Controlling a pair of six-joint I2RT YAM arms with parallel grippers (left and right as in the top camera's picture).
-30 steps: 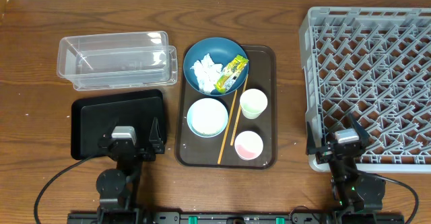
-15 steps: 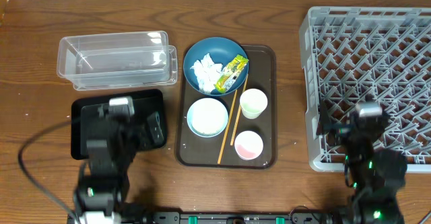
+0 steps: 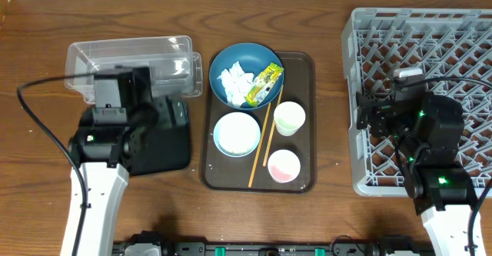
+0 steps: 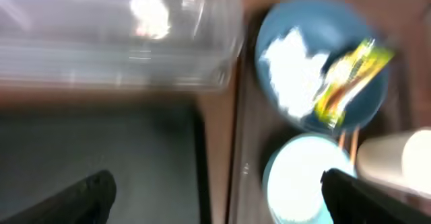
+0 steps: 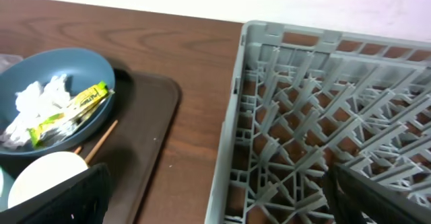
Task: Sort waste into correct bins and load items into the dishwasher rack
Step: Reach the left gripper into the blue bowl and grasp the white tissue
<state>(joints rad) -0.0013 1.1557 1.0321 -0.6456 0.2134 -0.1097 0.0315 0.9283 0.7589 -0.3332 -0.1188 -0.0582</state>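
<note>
Left tool (image 4: 222, 194) wide over black tray (image 3: 165, 152), right tool (image 5: 225, 197) wide over dishwasher rack (image 3: 430, 33)

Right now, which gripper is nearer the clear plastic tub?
Left. The left gripper, open, hangs over the clear tub's front edge; the right gripper, also open, is over the dishwasher rack's left wall, beyond the brown tray.

Table (image 3: 38, 25) is dark wood with visible grain and a low sheen. At its right edge, the rack (image 3: 355, 56) looks like matt grey plastic. The clear tub (image 3: 131, 68) is glossy see-through plastic, and the black tray (image 3: 173, 148) is smooth and fairly dull. The brown serving tray (image 3: 301, 65) is smooth and semi-gloss. The blue bowl (image 3: 217, 65) is glossy and holds crumpled white paper scraps (image 3: 236, 81) and a shiny printed wrapper (image 3: 265, 81). The chopsticks (image 3: 267, 141) are plain pale wood.
</note>
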